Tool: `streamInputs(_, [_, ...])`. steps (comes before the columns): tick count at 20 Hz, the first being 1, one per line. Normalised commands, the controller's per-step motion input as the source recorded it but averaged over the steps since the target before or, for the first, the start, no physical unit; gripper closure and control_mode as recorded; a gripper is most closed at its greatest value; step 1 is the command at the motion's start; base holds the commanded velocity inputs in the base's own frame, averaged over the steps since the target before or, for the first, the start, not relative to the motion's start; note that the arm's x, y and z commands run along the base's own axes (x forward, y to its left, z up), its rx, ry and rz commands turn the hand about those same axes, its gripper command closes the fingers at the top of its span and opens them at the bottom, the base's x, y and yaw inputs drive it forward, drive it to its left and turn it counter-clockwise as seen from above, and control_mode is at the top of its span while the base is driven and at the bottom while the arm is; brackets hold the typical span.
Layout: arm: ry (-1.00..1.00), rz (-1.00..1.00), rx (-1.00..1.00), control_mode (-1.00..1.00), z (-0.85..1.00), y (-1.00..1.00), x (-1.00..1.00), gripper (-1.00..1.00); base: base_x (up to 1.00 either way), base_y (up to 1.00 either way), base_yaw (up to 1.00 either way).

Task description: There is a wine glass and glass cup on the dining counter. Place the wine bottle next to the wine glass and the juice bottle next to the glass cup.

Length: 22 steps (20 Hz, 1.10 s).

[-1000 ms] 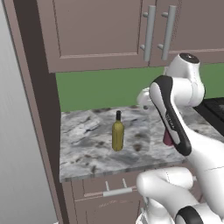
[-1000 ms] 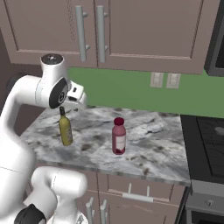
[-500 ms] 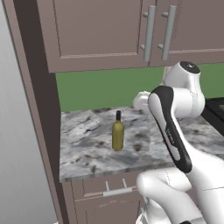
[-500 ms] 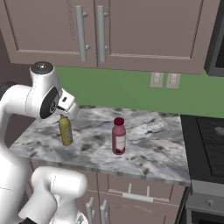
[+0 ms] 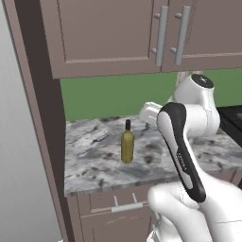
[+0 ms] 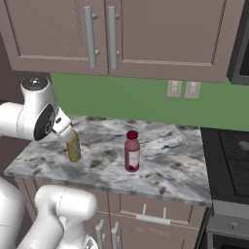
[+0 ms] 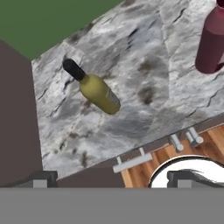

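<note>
The wine bottle [image 5: 126, 144] [image 6: 74, 147] stands upright on the marbled wall counter [image 5: 94, 160]; it is olive-yellow with a black neck. In the hand view the wine bottle [image 7: 94, 89] lies at the upper left of centre. The dark red juice bottle [image 6: 132, 151] [image 7: 212, 39] stands to its right on the same counter. My gripper [image 7: 113, 178] hangs above and in front of the wine bottle, open, with nothing between its fingertips [image 7: 41, 177]. The white hand [image 6: 63, 127] covers the bottle's neck in the right base view. The dining counter, wine glass and glass cup are out of view.
Brown upper cabinets [image 6: 102, 34] hang over the counter, with a green wall behind. A tall dark panel [image 5: 40, 118] bounds the counter's left end. A stove [image 6: 233, 146] sits to the right. Drawers with handles [image 7: 135, 159] lie below the counter edge.
The arm has swung left and lower, bringing the hand over the wine bottle. Both bottles stand where they were.
</note>
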Motion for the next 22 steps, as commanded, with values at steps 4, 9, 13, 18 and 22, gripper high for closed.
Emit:
streamInputs(4, [0.04, -0.12, 0.04, -1.00, -0.13, 0.26, -0.14, -1.00, 0.00, 0.00, 0.00])
streamInputs(9, [0.00, -0.11, 0.01, -1.00, -0.09, 0.24, -0.03, -1.00, 0.00, 0.00, 0.00])
streamInputs(13, [0.00, -0.07, 0.00, -1.00, -0.05, 0.18, 0.00, -1.00, 0.00, 0.00, 0.00])
streamInputs(18, [0.00, -0.08, -0.01, -1.00, -0.11, 0.20, 0.00, -1.00, 0.00, 0.00, 0.00])
streamInputs(22, [0.00, -0.11, -0.01, -1.00, -0.12, 0.14, 0.00, -1.00, 0.00, 0.00, 0.00])
